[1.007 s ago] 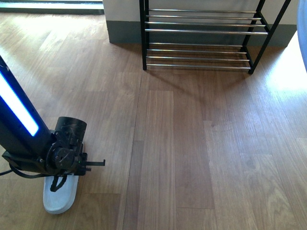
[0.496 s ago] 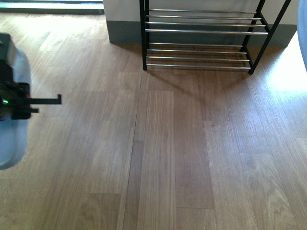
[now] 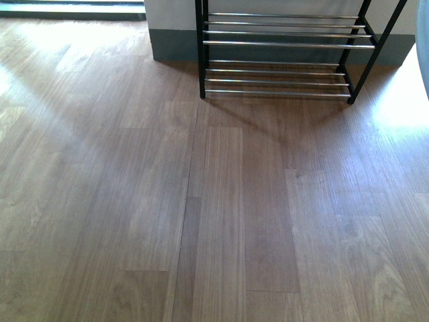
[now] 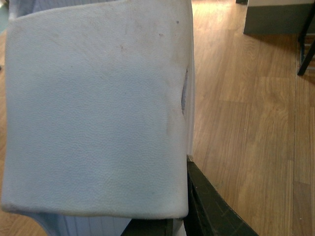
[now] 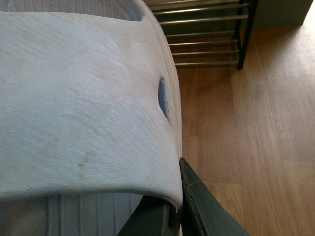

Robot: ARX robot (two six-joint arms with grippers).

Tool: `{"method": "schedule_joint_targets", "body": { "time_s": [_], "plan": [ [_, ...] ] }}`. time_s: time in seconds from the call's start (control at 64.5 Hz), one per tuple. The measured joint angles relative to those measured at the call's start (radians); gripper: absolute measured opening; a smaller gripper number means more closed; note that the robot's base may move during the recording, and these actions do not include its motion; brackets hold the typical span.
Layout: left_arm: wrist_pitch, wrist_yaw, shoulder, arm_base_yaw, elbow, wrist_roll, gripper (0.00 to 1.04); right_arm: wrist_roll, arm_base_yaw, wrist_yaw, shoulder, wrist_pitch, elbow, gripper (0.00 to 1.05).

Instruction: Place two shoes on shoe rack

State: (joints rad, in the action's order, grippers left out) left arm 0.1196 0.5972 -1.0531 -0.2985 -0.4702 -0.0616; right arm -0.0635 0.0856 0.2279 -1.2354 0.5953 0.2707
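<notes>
One shoe [image 4: 93, 108] fills most of the left wrist view as a pale white, slightly soiled surface. My left gripper [image 4: 179, 216] is shut on its edge, with a black finger [image 4: 209, 206] pressed against its side, above the wooden floor. The other shoe [image 5: 78, 98] fills the right wrist view in the same way, and my right gripper [image 5: 172, 216] is shut on its edge, its dark finger [image 5: 199, 206] against it. The shoe rack [image 3: 281, 43], black frames with chrome rods, stands against the wall at the back of the front view, and its rods [image 5: 202, 34] show beyond the right shoe. Neither arm shows in the front view.
Wooden plank floor [image 3: 221, 201] stretches from me to the rack. A grey skirting and white wall [image 3: 171, 40] stand behind the rack. A black rack leg [image 4: 307, 54] and the grey wall base [image 4: 275, 19] appear in the left wrist view. Bright sunlight falls on the floor [image 3: 402, 100] at right.
My left arm held the shoe low on the floor at the left, then rose at the left edge. It has now gone out of the front view.
</notes>
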Motion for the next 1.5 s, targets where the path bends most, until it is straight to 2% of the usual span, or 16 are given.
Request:
{"method": "schedule_joint_targets", "body": {
  "time_s": [0.046,0.17,1.503],
  "plan": [
    [-0.048,0.031,0.061,-0.024,0.007,-0.003,0.02,0.0,0.0,0.0,0.0,0.0,0.0,0.01],
    [-0.069,0.035,0.116,-0.046,0.016,-0.006,0.02,0.0,0.0,0.0,0.0,0.0,0.0,0.01],
    [-0.072,0.039,0.117,-0.047,0.019,-0.01,0.02,0.0,-0.002,0.005,0.0,0.0,-0.001,0.01]
  ]
}}
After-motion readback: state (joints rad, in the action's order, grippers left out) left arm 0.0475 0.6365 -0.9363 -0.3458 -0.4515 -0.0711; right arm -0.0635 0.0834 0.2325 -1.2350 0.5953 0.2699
